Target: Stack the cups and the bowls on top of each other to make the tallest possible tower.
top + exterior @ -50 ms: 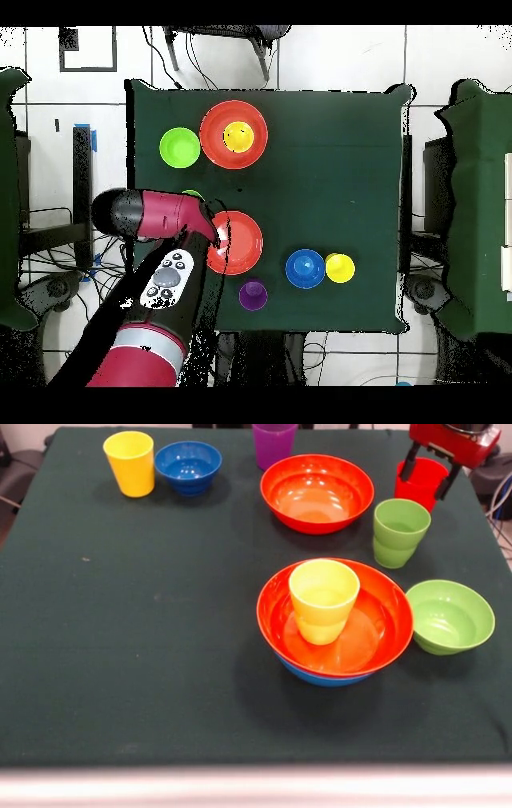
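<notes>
On the green table (120, 664), jaws are open over the red cup (419, 480).

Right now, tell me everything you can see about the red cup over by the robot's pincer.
The red cup is a glossy plastic tumbler with no handle, standing upright on the green tablecloth near the table's far corner. The pincer is open over it, at about rim height, though actual contact is unclear. The lime green cup stands just in front of it, and the empty orange-red bowl sits beside it. From overhead the arm hides the cup.
</notes>
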Robot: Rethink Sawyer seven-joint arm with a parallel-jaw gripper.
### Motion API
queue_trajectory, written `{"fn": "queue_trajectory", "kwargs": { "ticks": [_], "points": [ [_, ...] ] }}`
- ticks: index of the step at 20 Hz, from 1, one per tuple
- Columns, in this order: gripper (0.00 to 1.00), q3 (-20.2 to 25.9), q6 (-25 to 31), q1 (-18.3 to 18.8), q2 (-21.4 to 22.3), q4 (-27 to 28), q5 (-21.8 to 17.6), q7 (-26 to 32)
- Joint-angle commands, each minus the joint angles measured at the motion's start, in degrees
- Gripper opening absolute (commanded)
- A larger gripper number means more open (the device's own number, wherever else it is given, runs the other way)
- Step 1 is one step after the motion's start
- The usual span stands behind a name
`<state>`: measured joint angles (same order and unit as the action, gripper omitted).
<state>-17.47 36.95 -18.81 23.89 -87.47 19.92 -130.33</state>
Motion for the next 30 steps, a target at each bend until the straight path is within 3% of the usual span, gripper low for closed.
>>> {"fn": "queue_trajectory", "kwargs": {
  "ticks": [1, 30],
  "points": [
    [1.0, 4.33, -4.49, -1.3, -3.52, -3.58, 2.8, -14.28],
    [1.0, 3.34, -5.15, -4.41, -5.11, -3.72, 7.94, -15.38]
  ]
}}
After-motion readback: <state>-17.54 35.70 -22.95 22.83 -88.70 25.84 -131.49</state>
